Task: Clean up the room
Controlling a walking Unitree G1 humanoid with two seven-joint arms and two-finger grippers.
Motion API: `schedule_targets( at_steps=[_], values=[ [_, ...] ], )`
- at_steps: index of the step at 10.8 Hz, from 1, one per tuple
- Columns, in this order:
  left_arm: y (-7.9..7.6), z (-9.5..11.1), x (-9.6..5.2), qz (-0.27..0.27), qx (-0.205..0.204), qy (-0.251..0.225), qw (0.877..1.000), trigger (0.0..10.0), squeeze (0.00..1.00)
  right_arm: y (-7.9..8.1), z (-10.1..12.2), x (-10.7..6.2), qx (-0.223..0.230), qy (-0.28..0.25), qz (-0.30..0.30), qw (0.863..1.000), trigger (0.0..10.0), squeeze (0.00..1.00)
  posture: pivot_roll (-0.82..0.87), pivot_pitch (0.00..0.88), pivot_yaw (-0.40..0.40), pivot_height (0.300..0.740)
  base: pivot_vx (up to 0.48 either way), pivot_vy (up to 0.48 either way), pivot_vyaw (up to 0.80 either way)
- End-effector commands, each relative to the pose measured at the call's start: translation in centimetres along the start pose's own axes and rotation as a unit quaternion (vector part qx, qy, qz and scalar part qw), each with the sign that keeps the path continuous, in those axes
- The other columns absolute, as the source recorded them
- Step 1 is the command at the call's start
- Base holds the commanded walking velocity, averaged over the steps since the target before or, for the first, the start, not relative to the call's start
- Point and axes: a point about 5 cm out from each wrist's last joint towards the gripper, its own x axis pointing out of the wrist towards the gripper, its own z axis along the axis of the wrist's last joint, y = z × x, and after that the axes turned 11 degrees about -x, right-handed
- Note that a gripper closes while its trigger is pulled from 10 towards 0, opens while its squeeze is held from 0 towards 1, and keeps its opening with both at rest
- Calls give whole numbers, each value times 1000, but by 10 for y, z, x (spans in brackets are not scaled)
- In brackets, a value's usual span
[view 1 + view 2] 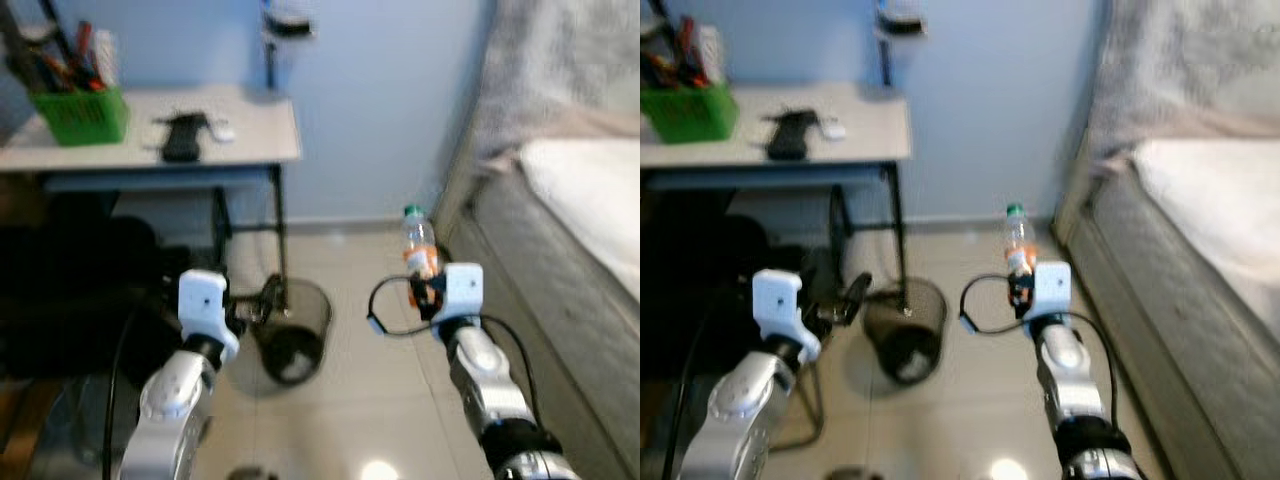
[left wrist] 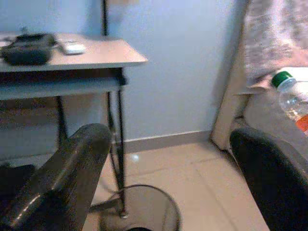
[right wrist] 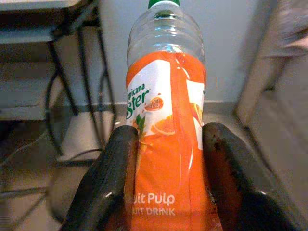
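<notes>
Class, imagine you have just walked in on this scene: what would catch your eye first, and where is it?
First comes the orange-labelled bottle with its green cap, held upright in the right gripper above the tiled floor beside the bed. Next, the dark mesh wastebasket on the floor by the desk leg, just ahead of the open left gripper.
</notes>
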Motion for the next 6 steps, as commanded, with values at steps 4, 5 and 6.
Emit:
schedule_targets(
  at_steps=[4,5,6],
  values=[
    [-3,3,3,-6,3,-5,1000,10000,0,-1,8,7,-8,-7,6,1000,10000,0,63,0,-17,711,461,0,0],
    [-4,3,4,-10,2,-4,1000,10000,0,-2,8,8,-10,-4,6,1000,10000,0,69,0,-18,711,461,0,0],
    [-6,3,5,-16,1,-3,1000,10000,0,-1,8,10,-13,1,10,1000,10000,0,72,0,-20,711,461,0,0]
  ],
)
